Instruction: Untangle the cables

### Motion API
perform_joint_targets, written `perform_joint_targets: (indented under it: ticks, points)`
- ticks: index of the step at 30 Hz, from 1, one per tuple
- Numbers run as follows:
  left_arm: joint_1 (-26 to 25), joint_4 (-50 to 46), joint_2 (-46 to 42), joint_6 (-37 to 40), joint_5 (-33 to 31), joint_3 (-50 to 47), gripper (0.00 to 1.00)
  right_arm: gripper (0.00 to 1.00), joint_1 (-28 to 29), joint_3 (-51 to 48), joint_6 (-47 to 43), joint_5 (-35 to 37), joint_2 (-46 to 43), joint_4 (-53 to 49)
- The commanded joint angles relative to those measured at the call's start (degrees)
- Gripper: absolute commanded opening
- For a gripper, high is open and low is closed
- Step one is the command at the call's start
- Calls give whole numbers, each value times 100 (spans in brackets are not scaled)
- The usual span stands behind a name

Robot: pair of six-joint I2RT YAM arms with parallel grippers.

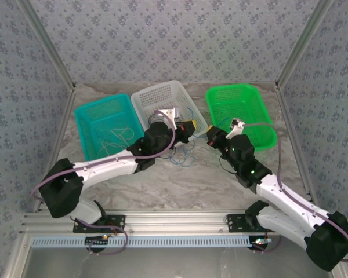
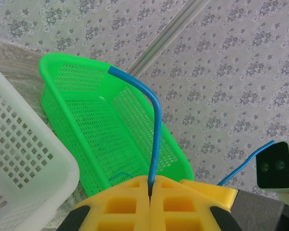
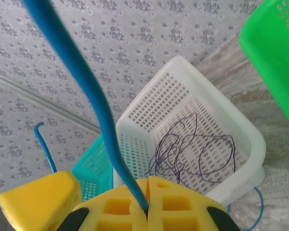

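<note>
Both grippers meet over the table's middle, each shut on a blue cable. In the left wrist view my left gripper (image 2: pixel 149 186) pinches the blue cable (image 2: pixel 156 120), which arches up from the closed yellow jaws. In the right wrist view my right gripper (image 3: pixel 145 211) clamps the blue cable (image 3: pixel 86 86) the same way. From above, the left gripper (image 1: pixel 188 128) and right gripper (image 1: pixel 211 138) are close together, and loose blue loops (image 1: pixel 182 157) lie on the table below them. A dark purple cable (image 3: pixel 192 154) lies coiled in the white basket (image 3: pixel 231 120).
Three baskets stand in a row at the back: teal basket (image 1: pixel 98 113) with thin pale cables (image 1: pixel 120 136), white basket (image 1: pixel 156 92), green basket (image 1: pixel 249 95). Patterned walls and metal posts enclose the table. The green basket (image 2: pixel 62 67) lies just beyond the left gripper.
</note>
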Motion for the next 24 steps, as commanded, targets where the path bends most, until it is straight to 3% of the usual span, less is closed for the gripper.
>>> perform_joint_targets:
  ticks: [1, 4, 6, 8, 11, 14, 18, 24]
  points:
    - [-58, 262, -7, -24, 3, -111, 10, 0, -102, 225, -218, 286, -141, 94]
    - [-58, -9, -163, -78, -251, -275, 28, 0, -379, 406, -520, 257, -379, -426]
    - [-58, -412, -346, 1, -517, -360, 53, 0, -739, 820, -982, 55, -486, -1326]
    - [-58, -841, -582, 184, -803, -429, 62, 0, -1175, 1424, -1444, -186, -389, -2390]
    - [-58, -1336, -979, 508, -1219, -544, 82, 0, -1928, 2238, -2204, -426, 11, -3729]
    - [-41, -1599, -1345, 807, -1477, -659, 94, 0, -2566, 2385, -2382, -575, 260, -4077]
    - [37, -1778, -1679, 920, -1579, -826, 99, 0, -3350, 1945, -1980, -1207, 581, -3355]
    - [109, -2073, -1861, 840, -1616, -921, 99, 0, -3614, 1728, -1570, -1363, 1667, -2805]
